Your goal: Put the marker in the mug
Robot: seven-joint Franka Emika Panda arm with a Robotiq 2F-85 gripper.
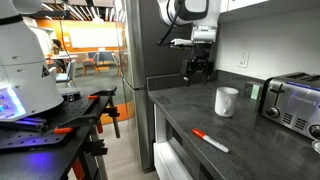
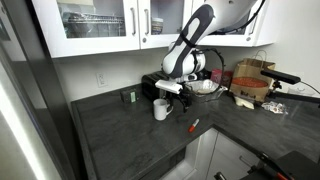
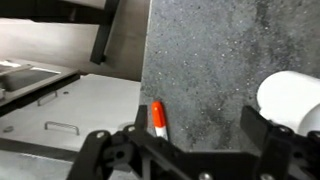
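The marker [image 1: 210,141], white with a red-orange cap, lies flat on the dark counter near its front edge; it also shows in an exterior view [image 2: 194,126] and at the bottom of the wrist view [image 3: 158,119], cap end up. The white mug [image 1: 227,101] stands upright further back on the counter, seen too in an exterior view [image 2: 160,109] and at the right edge of the wrist view [image 3: 292,100]. My gripper [image 1: 197,69] hangs in the air above the counter, well above both, open and empty, as the wrist view [image 3: 195,135] shows.
A chrome toaster [image 1: 293,101] stands behind the mug on the dark counter [image 1: 185,110]. A small dark green thing [image 2: 129,97] sits by the wall. A bowl and cardboard box [image 2: 250,82] stand further along. White drawers [image 3: 60,110] lie below the counter's front edge.
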